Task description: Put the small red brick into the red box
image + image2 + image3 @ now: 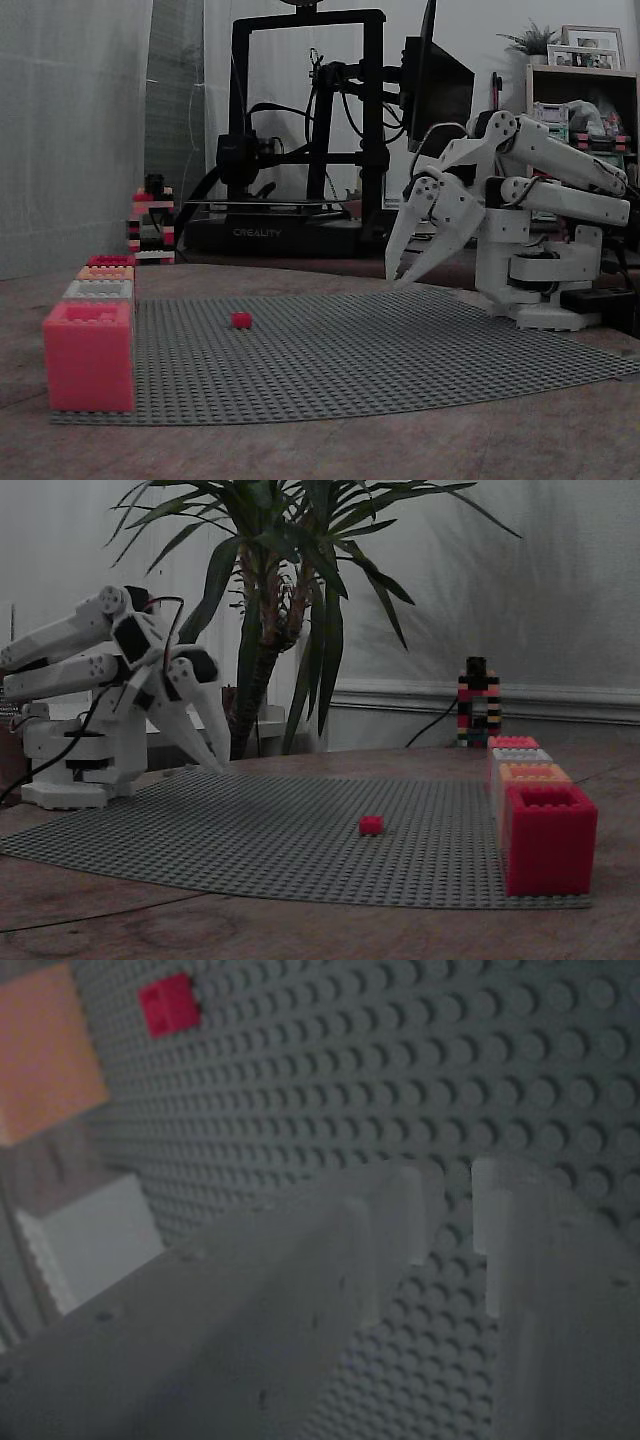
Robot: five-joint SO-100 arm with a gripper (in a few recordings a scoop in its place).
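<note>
The small red brick (241, 320) (371, 825) (168, 1005) lies alone on the grey studded baseplate (380, 350) (250, 830). The red box (110, 260) (513, 742) is the farthest in a row of boxes along the plate's edge. My white gripper (398, 279) (218, 768) (448, 1210) hangs just above the plate's opposite side, tips pointing down, far from the brick. Its fingers (400, 1210) are shut with only a thin slit between the tips and nothing held. In the wrist view the brick sits at the upper left.
In the row, a big pinkish-red box (88, 355) (548, 840) stands nearest, then a white box (98, 290) (95, 1240) and an orange box (533, 775) (45, 1055). A striped brick tower (152, 225) (478, 702) stands beyond the plate.
</note>
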